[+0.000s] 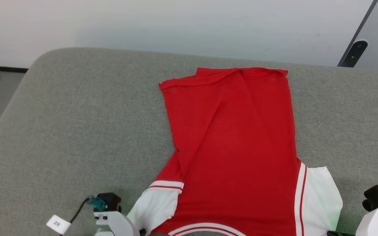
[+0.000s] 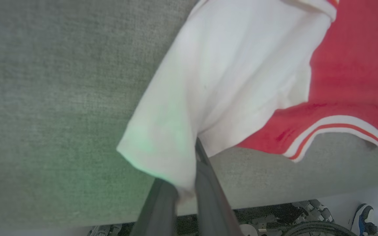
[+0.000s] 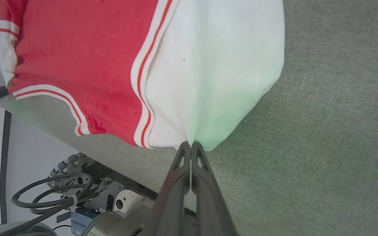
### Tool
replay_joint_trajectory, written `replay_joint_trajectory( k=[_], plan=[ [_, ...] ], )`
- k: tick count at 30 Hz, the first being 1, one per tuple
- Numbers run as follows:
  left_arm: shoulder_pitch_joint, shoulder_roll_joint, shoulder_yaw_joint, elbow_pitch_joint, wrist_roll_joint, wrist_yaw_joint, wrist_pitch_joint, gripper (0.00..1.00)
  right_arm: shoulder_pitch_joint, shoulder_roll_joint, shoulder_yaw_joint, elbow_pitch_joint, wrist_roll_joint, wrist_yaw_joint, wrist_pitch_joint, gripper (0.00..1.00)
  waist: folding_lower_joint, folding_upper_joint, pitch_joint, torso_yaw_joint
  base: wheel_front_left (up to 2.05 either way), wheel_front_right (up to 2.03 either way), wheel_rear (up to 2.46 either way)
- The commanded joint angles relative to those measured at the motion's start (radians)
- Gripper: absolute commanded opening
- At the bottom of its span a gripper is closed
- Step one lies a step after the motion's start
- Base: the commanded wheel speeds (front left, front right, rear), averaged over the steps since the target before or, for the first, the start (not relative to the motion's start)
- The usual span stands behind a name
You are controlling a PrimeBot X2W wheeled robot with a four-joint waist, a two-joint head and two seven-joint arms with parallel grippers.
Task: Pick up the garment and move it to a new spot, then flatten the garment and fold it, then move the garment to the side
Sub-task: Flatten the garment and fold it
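Grey cushion (image 1: pixel 77 131) bears the garment (image 1: pixel 235 147), left fingers (image 2: pixel 208 196) and right fingers (image 3: pixel 203 183) each clamped on a white sleeve edge.

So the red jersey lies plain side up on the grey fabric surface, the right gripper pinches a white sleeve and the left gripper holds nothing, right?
Not quite. The left gripper is not empty: the left wrist view shows it shut on the other white sleeve of the red jersey. Otherwise yes: plain side up on the grey fabric surface, right gripper pinching a white sleeve.

The garment (image 1: pixel 231 137) is red, white-sleeved, with red-white striped trim, on apparently grey-green upholstery (image 1: pixel 77 114).
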Motion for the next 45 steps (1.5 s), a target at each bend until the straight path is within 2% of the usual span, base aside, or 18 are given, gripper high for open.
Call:
replay_joint_trajectory(
  k=[1, 9, 17, 26, 27, 28, 29, 30, 31, 35, 38, 45],
  plan=[
    [0.042, 0.01, -0.017, -0.007, -0.006, 0.016, 0.026, 0.0, -0.004, 0.001, -0.002, 0.005, -0.003, -0.001, -0.004, 0.0, 0.0, 0.0, -0.002, 0.0, 0.0, 0.0, 0.0],
    [0.057, 0.044, -0.01, -0.057, -0.006, 0.048, 0.034, 0.0, -0.011, -0.012, 0.003, 0.023, -0.022, -0.001, -0.016, 0.0, 0.0, 0.0, -0.007, -0.002, 0.0, 0.0, 0.0],
    [0.035, 0.055, -0.007, -0.049, 0.016, 0.043, 0.018, 0.0, -0.028, -0.017, 0.02, 0.053, -0.052, -0.001, -0.045, 0.0, 0.0, 0.0, -0.015, -0.009, 0.0, 0.0, 0.0],
    [-0.018, 0.018, -0.001, 0.008, 0.026, 0.031, -0.001, 0.0, -0.075, 0.001, 0.06, 0.139, -0.093, -0.001, -0.052, 0.0, 0.0, 0.0, -0.004, -0.022, 0.0, 0.0, 0.0],
    [-0.022, 0.012, 0.0, 0.015, 0.027, 0.029, -0.002, 0.0, -0.083, 0.005, 0.062, 0.153, -0.098, -0.001, -0.053, 0.11, 0.0, 0.0, -0.004, -0.023, 0.0, 0.0, 0.0],
    [-0.024, 0.007, -0.001, 0.021, 0.026, 0.027, -0.006, 0.0, -0.092, 0.013, 0.059, 0.167, -0.106, -0.001, -0.058, 0.26, 0.0, 0.0, -0.003, -0.025, 0.0, 0.0, 0.0],
    [-0.026, 0.002, -0.002, 0.026, 0.027, 0.024, -0.007, 0.0, -0.103, 0.017, 0.057, 0.178, -0.117, -0.001, -0.067, 0.81, 0.0, 0.0, -0.003, -0.027, 0.0, 0.0, 0.0],
    [-0.026, 0.002, -0.002, 0.026, 0.027, 0.024, -0.007, 0.0, -0.103, 0.017, 0.057, 0.178, -0.117, -0.001, -0.067, 0.81, 0.0, 0.0, -0.003, -0.027, 0.0, 0.0, 0.0],
    [-0.027, -0.002, -0.004, 0.031, 0.028, 0.02, -0.009, 0.0, -0.112, 0.023, 0.052, 0.192, -0.128, -0.001, -0.073, 1.0, 0.0, 0.0, -0.003, -0.028, 0.0, 0.0, 0.0],
    [-0.028, -0.014, -0.004, 0.048, 0.023, 0.015, -0.017, 0.0, -0.13, 0.043, 0.045, 0.218, -0.127, -0.001, -0.061, 1.0, 0.0, 0.0, -0.008, -0.031, 0.0, 0.0, 0.0],
    [-0.024, -0.017, -0.002, 0.054, 0.02, 0.013, -0.022, 0.0, -0.124, 0.031, 0.04, 0.192, -0.11, -0.001, -0.037, 1.0, 0.0, 0.0, -0.011, -0.031, 0.0, 0.0, 0.0],
    [-0.022, -0.02, 0.005, 0.056, 0.016, 0.012, -0.034, 0.0, -0.088, -0.022, 0.012, 0.029, -0.047, -0.001, 0.015, 1.0, 0.0, 0.0, -0.01, -0.029, 0.0, 0.0, 0.0]
  ],
)
